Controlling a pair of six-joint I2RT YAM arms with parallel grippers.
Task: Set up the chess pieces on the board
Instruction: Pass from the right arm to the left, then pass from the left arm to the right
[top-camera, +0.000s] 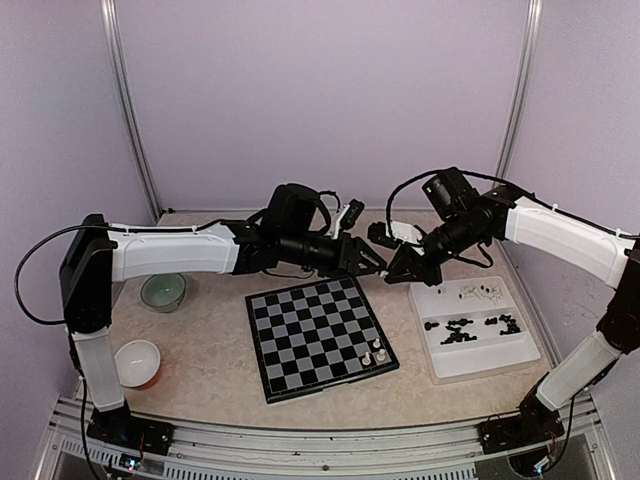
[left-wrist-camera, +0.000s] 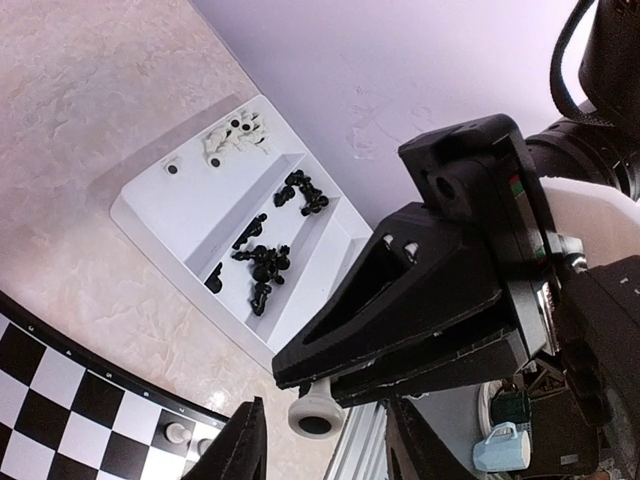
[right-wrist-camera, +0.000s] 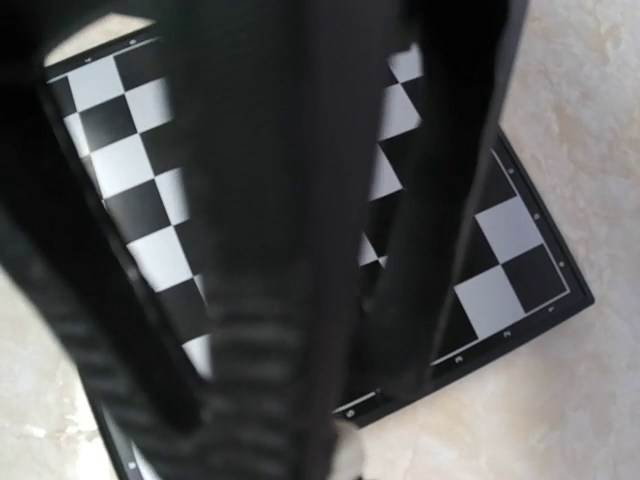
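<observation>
One white piece (left-wrist-camera: 315, 410) hangs just beyond the board's (left-wrist-camera: 45, 375) rim.

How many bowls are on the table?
2. A pale green bowl sits left of the board, toward the back. A white bowl with a reddish outside sits nearer the front-left edge. None looks hidden.

My blurred black fingers (right-wrist-camera: 250, 230) hang over the flat black-and-grey checked board (right-wrist-camera: 500, 270), perhaps pinching a cream piece (right-wrist-camera: 347, 458) at their tips.
</observation>
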